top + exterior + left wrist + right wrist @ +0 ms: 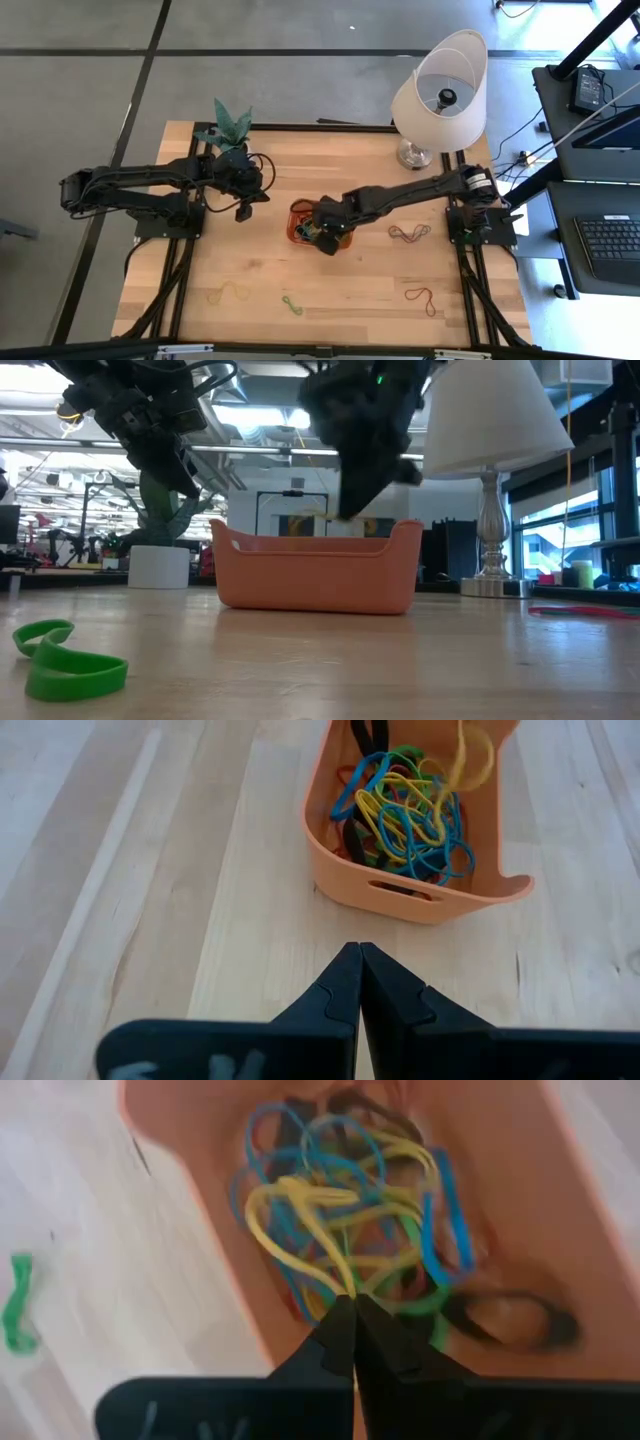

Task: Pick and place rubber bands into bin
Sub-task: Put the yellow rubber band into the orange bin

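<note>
One light, limp yellow rubber band (pixel 300 1220), pinched at its loop edge by the closed right gripper (pixel 352 1308), dangles over the bin (pixel 560 1210).

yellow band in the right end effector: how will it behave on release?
Yellow band droops in loose loops from the shut right end effector, so probably floppy and light. Over the bin, it'll likely snag the tangled pile, and may cling to the fingers.

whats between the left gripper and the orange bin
Only bare light wood tabletop. The left wrist view shows the shut left gripper facing the small orange plastic bin of coloured rubber bands, with nothing lying on the stretch between them.
</note>
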